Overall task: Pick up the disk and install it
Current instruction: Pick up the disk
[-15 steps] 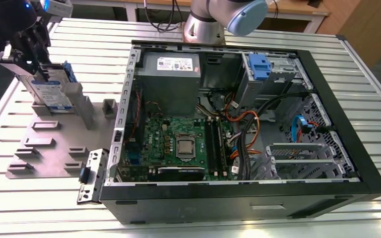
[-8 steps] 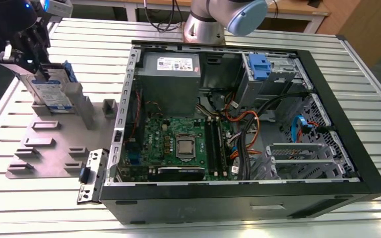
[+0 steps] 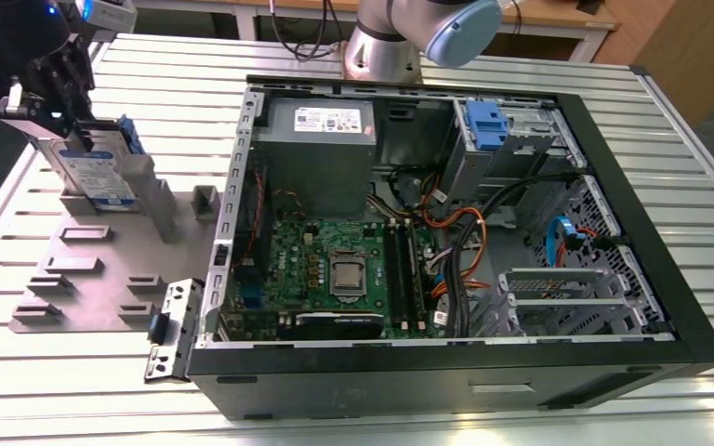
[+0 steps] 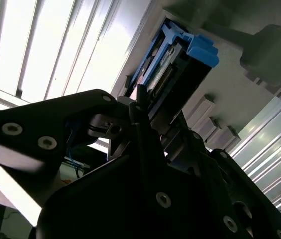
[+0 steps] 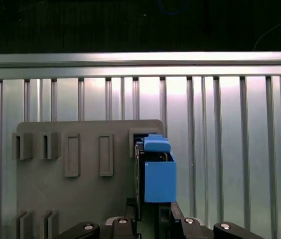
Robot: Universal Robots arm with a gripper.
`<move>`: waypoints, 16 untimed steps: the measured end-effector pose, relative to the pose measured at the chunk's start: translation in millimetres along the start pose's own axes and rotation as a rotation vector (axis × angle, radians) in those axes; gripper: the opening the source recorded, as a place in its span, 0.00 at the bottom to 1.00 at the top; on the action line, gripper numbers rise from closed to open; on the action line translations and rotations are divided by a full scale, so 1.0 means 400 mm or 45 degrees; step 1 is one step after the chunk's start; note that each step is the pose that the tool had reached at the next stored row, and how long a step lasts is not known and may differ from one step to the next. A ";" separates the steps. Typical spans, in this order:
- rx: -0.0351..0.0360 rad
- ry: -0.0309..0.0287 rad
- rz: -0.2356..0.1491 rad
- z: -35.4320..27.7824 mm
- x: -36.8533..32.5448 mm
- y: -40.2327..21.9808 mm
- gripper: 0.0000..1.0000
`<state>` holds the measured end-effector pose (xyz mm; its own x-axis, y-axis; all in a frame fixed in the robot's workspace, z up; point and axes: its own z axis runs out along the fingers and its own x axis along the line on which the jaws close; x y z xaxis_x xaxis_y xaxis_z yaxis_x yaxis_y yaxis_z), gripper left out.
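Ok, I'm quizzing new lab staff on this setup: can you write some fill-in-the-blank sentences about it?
1. The disk stands on edge on a ___ fixture plate.
2. Its carrier rails are ___.
3. The open computer case sits on the exterior view's ___ of that plate.
4. The hand is nearest to the ___.
Missing words: grey; blue; right; disk.

The computer case [image 3: 456, 376] lies open on the table [image 3: 72, 400]. The fixture plate [image 3: 97, 279] lies flat on the table just beside the case, on the exterior view's left. The disk [image 3: 94, 177] stands on edge in the plate's rear corner, away from the case. The gripper [image 3: 49, 110] is at the disk's upper end. The arm base [image 3: 379, 56] stands behind the case.
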<state>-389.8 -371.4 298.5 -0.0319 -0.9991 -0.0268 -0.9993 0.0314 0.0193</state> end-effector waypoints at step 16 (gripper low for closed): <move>-0.0001 0.0001 0.000 -0.005 0.000 0.000 0.35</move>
<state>-389.8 -371.3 300.3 -0.0319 -0.9991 -0.0267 -0.9993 0.0314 0.0193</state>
